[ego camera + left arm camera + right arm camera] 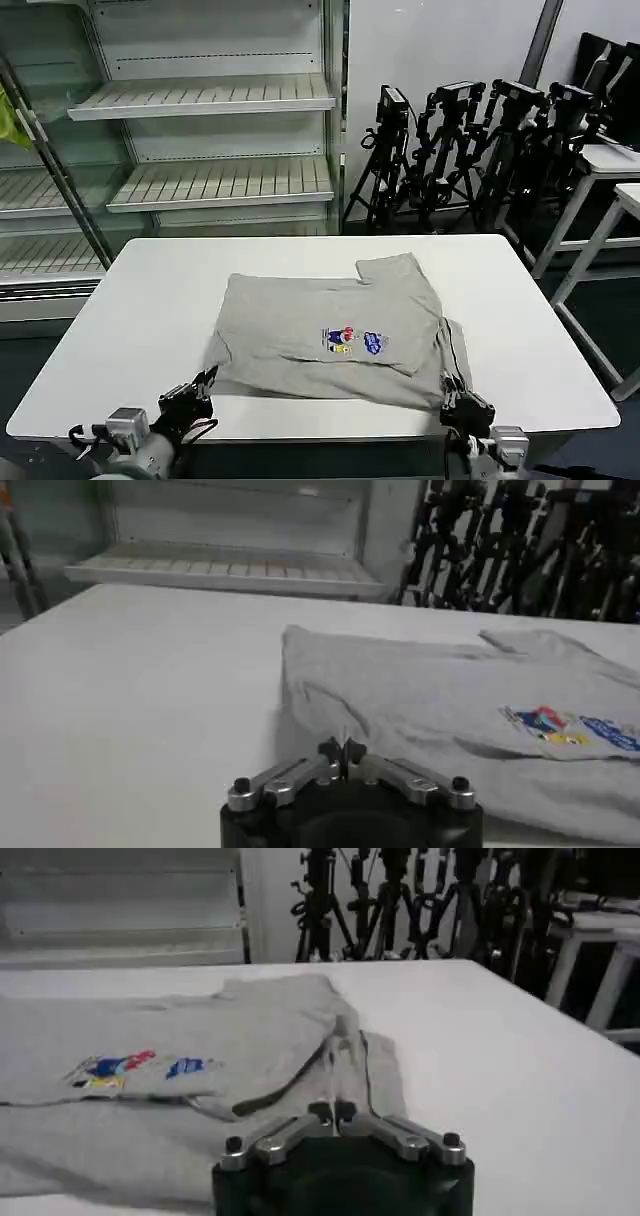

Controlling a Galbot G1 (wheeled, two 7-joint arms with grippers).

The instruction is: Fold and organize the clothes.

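The light grey shirt (330, 320) lies spread on the white table (150, 300), sleeves tucked in, with a small multicoloured print (352, 340) facing up. At its near left corner my left gripper (208, 378) is shut, and a thin sliver of the shirt (450, 700) shows pinched between its tips (343, 748). My right gripper (452, 392) is at the near right corner, where the hem bunches up. Its jaws (333, 1110) are shut on the edge of the shirt (200, 1038).
The near table edge runs just under both grippers. Bare shelves (220, 180) stand behind the table. Black tripods (470, 150) and other white tables (610, 160) stand at the back right. A yellow-green cloth (8, 118) hangs at the far left.
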